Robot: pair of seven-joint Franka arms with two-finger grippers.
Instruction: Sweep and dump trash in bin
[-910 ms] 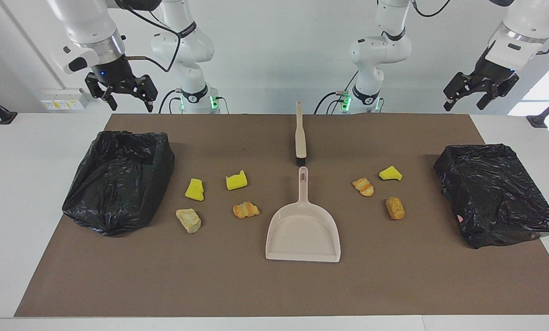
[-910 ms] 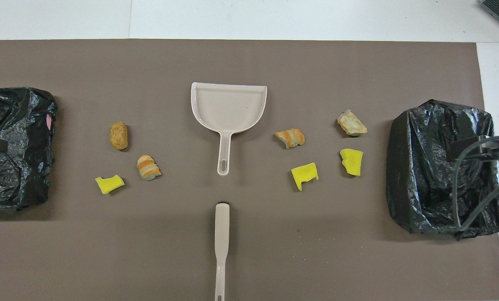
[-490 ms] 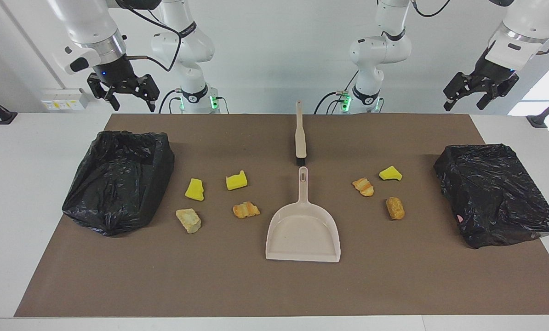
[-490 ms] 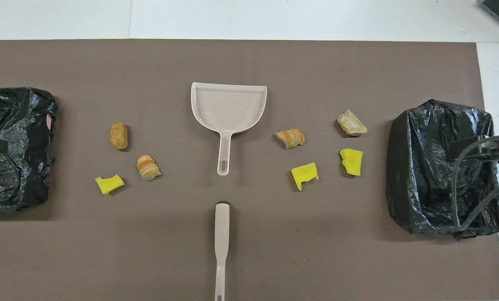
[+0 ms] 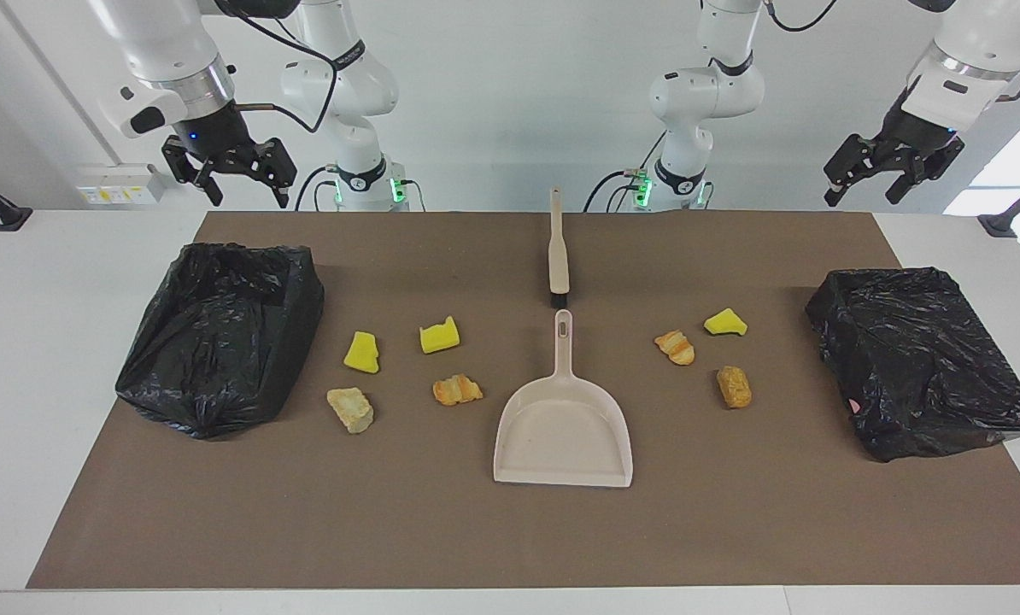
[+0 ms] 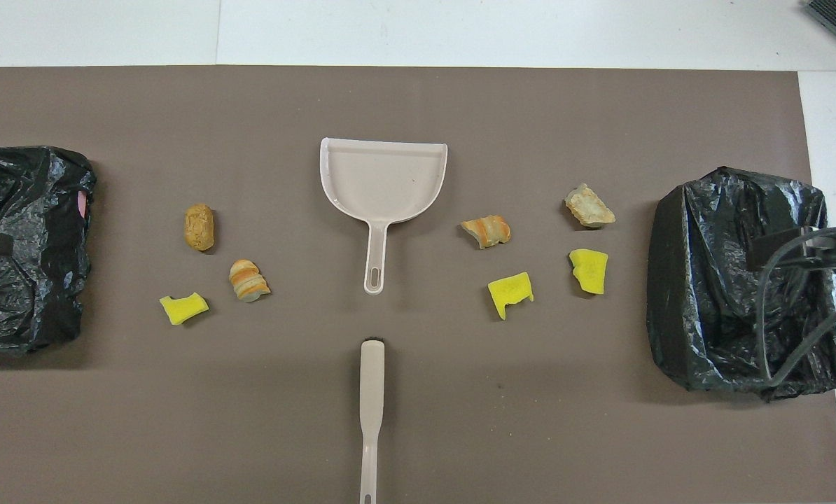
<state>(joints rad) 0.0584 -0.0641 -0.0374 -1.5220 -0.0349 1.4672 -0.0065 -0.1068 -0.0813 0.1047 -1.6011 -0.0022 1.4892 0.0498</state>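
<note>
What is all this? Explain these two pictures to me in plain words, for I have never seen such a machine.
Two robot arms stand at a table. One picture faces them from across it; the other looks down from above their end. Each arm ends in a two-finger claw. The left claw hangs open and empty over one black-bagged bin, the right claw likewise over the other bin. On the brown mat lie three yellow sponge pieces and four bread-like lumps, the rubbish to sweep up. In the middle lie a dustpan and, nearer the robots, a brush.
</note>
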